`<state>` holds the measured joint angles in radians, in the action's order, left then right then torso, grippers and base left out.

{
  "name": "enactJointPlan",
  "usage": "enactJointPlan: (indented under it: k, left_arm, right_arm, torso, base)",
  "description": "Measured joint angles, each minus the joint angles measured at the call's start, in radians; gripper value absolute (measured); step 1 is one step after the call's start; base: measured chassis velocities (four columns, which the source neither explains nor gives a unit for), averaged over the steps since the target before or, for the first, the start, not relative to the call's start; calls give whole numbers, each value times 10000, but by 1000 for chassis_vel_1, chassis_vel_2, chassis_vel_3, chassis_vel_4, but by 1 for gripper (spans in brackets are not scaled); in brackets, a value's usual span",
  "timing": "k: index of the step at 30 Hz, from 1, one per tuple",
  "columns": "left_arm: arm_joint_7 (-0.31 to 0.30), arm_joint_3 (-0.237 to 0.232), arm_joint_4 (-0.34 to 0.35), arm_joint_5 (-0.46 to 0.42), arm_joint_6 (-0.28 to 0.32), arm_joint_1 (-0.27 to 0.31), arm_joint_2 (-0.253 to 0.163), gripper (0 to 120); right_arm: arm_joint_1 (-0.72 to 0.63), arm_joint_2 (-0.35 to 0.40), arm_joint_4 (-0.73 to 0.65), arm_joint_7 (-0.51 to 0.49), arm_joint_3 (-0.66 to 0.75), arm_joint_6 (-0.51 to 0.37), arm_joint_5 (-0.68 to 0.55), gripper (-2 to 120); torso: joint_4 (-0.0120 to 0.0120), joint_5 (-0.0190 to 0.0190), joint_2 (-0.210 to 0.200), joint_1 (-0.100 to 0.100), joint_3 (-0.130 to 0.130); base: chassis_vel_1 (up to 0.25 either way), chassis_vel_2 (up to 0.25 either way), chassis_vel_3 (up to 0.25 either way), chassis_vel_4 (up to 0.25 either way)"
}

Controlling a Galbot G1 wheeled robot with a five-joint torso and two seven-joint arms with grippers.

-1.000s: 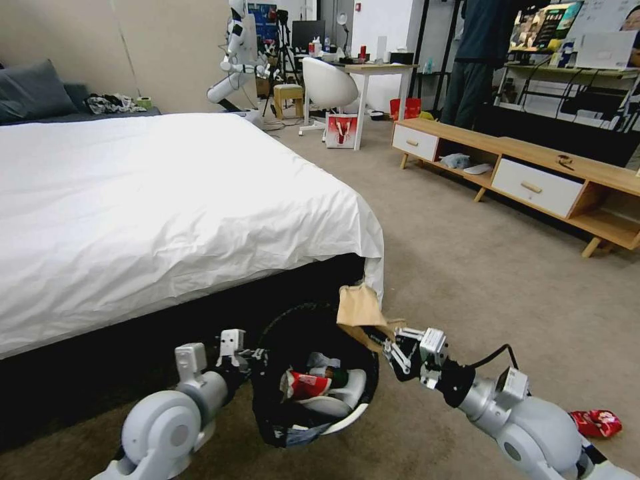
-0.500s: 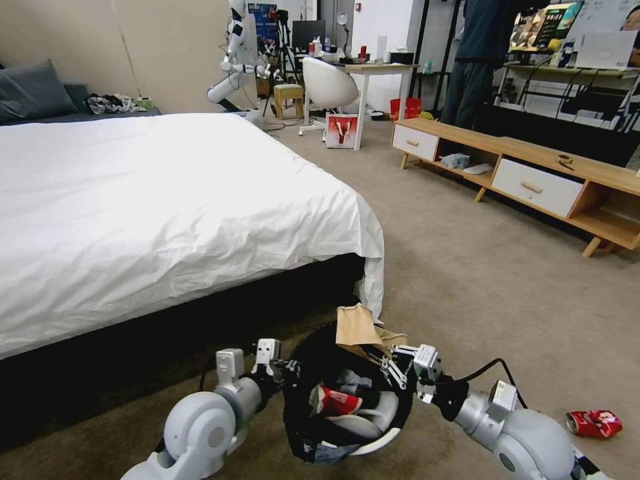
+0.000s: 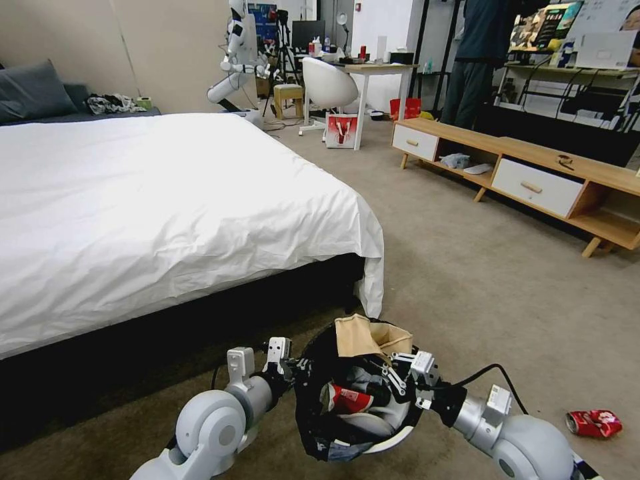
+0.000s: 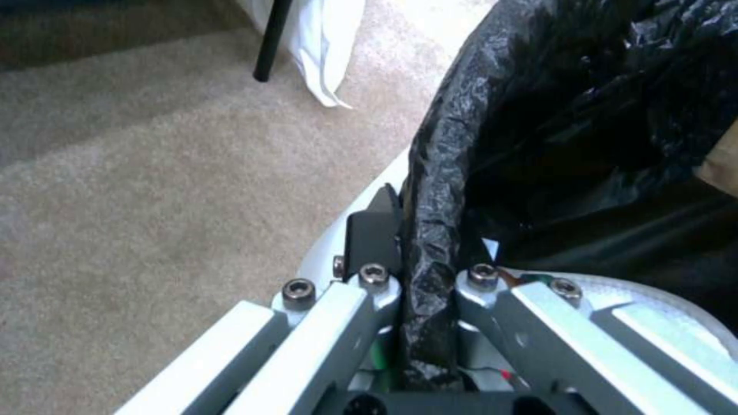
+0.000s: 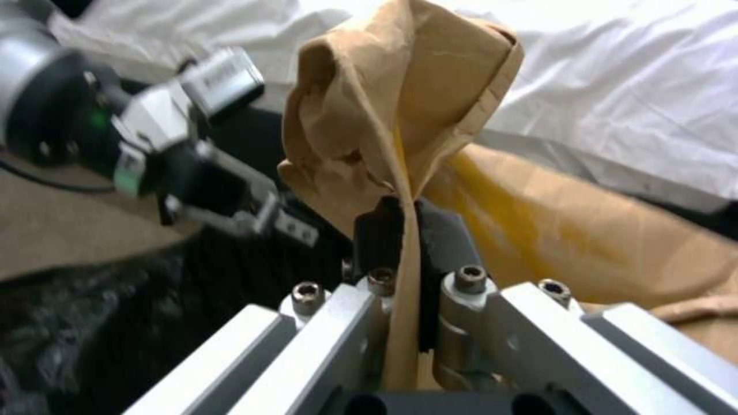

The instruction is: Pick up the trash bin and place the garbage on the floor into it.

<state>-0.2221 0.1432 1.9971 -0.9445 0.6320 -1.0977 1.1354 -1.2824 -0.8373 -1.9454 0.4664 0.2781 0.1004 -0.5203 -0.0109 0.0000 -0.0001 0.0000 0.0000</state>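
The trash bin (image 3: 390,440), white with a crinkled black bag over its rim, hangs tilted above the carpet floor (image 3: 480,280) at the bed's corner. My left gripper (image 3: 300,369) is shut on the bin's bagged rim (image 4: 430,230). My right gripper (image 3: 381,365) is shut on a piece of garbage, a brown paper piece (image 3: 360,335) (image 5: 392,109), held over the bin's mouth. Inside the bin lie a red-and-white wrapper (image 3: 350,399) and white tissues. A crushed red soda can (image 3: 593,423) lies on the floor to the right of my right arm.
A bed with a white sheet (image 3: 167,207) fills the left, its dark base right behind the bin. A low wooden cabinet (image 3: 533,180) runs along the right. Open carpet lies between them. Another robot (image 3: 237,47), a white chair and a desk stand at the far end.
My left arm moved right and slightly nearer with the bin, and my right gripper came down. The brown paper, held by the right gripper, has gone from the bin's far edge to over its mouth.
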Motion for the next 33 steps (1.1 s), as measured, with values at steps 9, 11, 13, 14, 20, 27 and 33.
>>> enactJointPlan:
  k: [9,11,13,14,20,27,33]
  left_arm:
    - [113,268,-76,76,-50,-107,-35,2]
    - [115,302,-102,84,-57,-110,-23,2]
    - [117,356,-146,87,-62,-103,-10,2]
    - [117,356,-146,87,-62,-103,-10,2]
    - [-47,407,-275,81,-84,-26,14,2]
    - [-156,361,-310,26,-88,113,108,2]
    - [-228,356,-442,17,-88,197,155,2]
  right_arm:
    - [-81,129,27,-32,-28,-46,227,19]
    - [-70,154,28,-30,-28,-27,245,30]
    - [-25,212,55,-46,-19,78,329,48]
    - [-25,212,55,-46,-19,78,329,48]
    - [59,236,92,-70,-22,150,380,70]
    - [39,389,54,-101,-66,149,424,96]
    - [-13,572,-21,-136,-70,148,434,100]
  torso:
    - [0,0,0,0,0]
    - [0,0,0,0,0]
    - [-1,-1,1,0,0]
    - [-1,-1,1,0,0]
    - [0,-1,1,0,0]
    - [-1,0,0,0,0]
    - [0,0,0,0,0]
  base:
    - [0,0,0,0]
    - [0,0,0,0]
    - [0,0,0,0]
    - [0,0,0,0]
    - [0,0,0,0]
    - [0,0,0,0]
    - [0,0,0,0]
